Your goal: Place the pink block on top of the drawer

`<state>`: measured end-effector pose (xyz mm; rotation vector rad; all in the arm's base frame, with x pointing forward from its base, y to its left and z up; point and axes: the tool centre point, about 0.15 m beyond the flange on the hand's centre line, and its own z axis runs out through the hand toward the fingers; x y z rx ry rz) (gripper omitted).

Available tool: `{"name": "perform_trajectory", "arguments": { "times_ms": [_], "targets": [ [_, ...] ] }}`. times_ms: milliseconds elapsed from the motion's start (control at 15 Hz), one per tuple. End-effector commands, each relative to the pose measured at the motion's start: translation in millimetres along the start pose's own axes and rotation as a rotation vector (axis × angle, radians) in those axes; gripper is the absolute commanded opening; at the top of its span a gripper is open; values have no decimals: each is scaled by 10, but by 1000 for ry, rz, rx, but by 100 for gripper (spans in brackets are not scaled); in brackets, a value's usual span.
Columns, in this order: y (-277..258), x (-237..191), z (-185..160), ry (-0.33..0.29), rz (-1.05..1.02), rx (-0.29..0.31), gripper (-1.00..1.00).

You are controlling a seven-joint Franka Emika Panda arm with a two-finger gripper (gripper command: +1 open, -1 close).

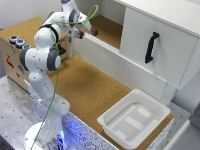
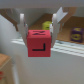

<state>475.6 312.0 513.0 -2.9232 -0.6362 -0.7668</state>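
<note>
- One white robot arm (image 1: 42,75) rises from a base on a perforated metal surface at the near edge of the exterior view and reaches away toward the back.
- Near the arm, a shallow white plastic tray (image 1: 134,120) with raised inner ridges sits on the grainy, cork-like brown table (image 1: 85,85).
- Farther back stands a large white cabinet whose sliding door (image 1: 155,45) has a smooth flat front and a black curved handle (image 1: 151,47).
- At the far end of the reach, the gripper (image 1: 80,32) hangs above an open brown recess behind a white rail.
- In the wrist view the two pale fingers (image 2: 22,27) are clamped on the pink block (image 2: 38,44), a small reddish cube with crisp edges and a black L-shaped mark on one face.
- Beyond the block, blurred small objects rest on the brown surface: a yellow-green block and a purple one.
- By my reading the block is lifted and in carry. Next it needs moving over the drawer's flat white top, lowering, then release.
</note>
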Motion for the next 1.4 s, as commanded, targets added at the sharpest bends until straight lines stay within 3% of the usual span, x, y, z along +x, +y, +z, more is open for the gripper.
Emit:
{"name": "perform_trajectory", "arguments": {
  "times_ms": [0, 200, 533, 933, 1333],
  "targets": [
    [-638, -197, 111, 2, -265, 224, -100],
    [-1019, -273, 258, -52, -464, 329, -100],
    [-1273, -190, 412, -66, -710, 491, -100],
    [-1441, 108, 647, 6, -842, 593, -100],
    [-1674, 53, 728, -56, -1000, 647, -100]
  ]
}}
